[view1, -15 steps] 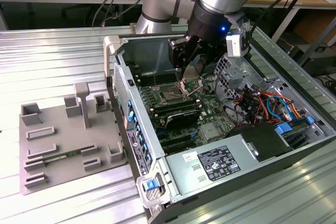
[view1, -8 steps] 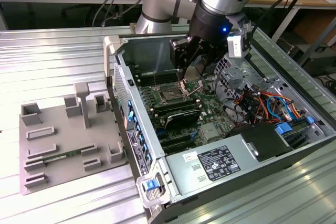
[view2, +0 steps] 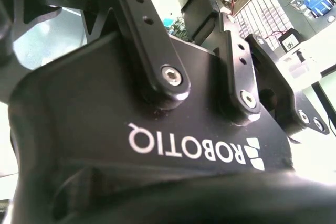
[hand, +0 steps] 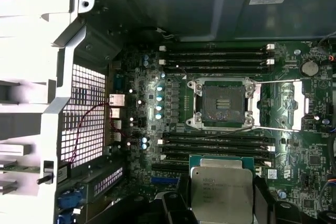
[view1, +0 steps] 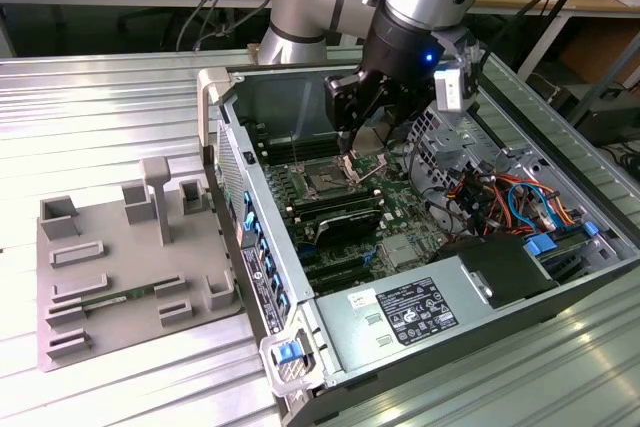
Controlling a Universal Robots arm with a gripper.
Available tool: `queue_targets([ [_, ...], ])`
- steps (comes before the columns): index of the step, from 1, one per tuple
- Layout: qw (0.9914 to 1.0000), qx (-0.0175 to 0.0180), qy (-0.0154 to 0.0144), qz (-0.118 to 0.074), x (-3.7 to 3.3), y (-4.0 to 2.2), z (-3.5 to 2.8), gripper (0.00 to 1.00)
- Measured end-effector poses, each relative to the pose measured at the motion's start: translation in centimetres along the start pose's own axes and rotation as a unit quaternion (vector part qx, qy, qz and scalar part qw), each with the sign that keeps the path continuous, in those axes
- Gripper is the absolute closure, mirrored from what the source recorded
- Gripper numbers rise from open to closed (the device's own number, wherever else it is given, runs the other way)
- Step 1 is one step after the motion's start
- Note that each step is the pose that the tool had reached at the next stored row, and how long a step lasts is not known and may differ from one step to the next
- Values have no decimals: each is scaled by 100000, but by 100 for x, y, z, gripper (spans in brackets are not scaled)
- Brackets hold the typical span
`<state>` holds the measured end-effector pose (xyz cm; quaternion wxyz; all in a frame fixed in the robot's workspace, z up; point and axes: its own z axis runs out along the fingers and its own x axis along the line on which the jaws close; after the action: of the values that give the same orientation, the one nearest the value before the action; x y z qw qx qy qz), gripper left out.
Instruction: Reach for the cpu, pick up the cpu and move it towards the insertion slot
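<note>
The cpu point(hand: 221, 191), a flat square chip with a pale silver top, sits between two black fingers point(hand: 176, 205) in the first wrist view. My gripper point(hand: 220, 205) is shut on it. The chip hangs over the long black memory slots point(hand: 215, 144), just short of the insertion slot point(hand: 223, 103). That slot is a square socket with a dark centre, and its silver hinged plate point(hand: 294, 106) is swung open to one side. In the exterior view my gripper point(view1: 352, 150) hovers inside the open computer case, slightly above and behind the insertion slot point(view1: 325, 183). The second wrist view shows the gripper's black housing point(view2: 157, 129) close up.
A grey fixture tray point(view1: 130, 257) with raised blocks lies at the exterior view's left, outside the case. The case wall point(view1: 235, 187) rises beside the board. A power supply point(view1: 420, 312) sits in front. Coloured cables point(view1: 500, 197) and a drive cage point(view1: 450, 137) crowd the exterior view's right.
</note>
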<state>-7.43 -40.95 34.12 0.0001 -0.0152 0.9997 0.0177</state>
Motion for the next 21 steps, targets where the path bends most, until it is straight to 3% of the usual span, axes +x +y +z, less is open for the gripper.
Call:
queue_targets([
  [21,100000,-3,0,3,-98,-5,61,45],
])
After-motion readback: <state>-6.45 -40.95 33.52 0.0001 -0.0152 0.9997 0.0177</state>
